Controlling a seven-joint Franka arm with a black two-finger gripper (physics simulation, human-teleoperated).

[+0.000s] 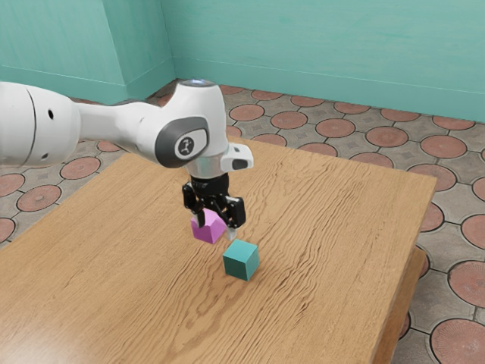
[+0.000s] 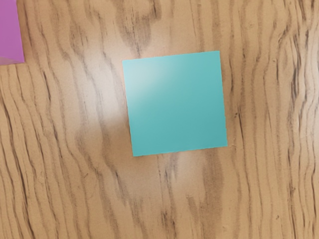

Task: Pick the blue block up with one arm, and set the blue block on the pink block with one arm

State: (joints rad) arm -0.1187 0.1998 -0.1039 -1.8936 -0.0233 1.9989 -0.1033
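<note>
Blue block (image 1: 241, 260): teal-blue cube resting flat on the wooden table (image 1: 341, 220), near the middle of the tabletop, nothing touching it
Blue block from the wrist view (image 2: 175, 103): its square top face lies close under the hand, edges turned a little against the wood grain, bare table (image 2: 269, 174) on every side
Pink block (image 1: 210, 230): also on the table, just beside the blue block toward the exterior view's left and slightly farther back; a strip of wood shows between the two, so they stand apart
Pink block from the wrist view (image 2: 10, 30): one corner of it shows, off to the side of the blue block
Gripper (image 1: 214, 224): hanging above the tabletop, pointing straight down, its two black fingers spread apart with nothing between them
Gripper and pink block: in the exterior view the fingers overlap the pink block's upper part; whether they touch it cannot be told
Gripper and blue block: clear air between them, no contact
Arm (image 1: 114, 125): white, coming in from the exterior view's left, bent down at the wrist over the two blocks
Stacking: blue block not on the pink block
</note>
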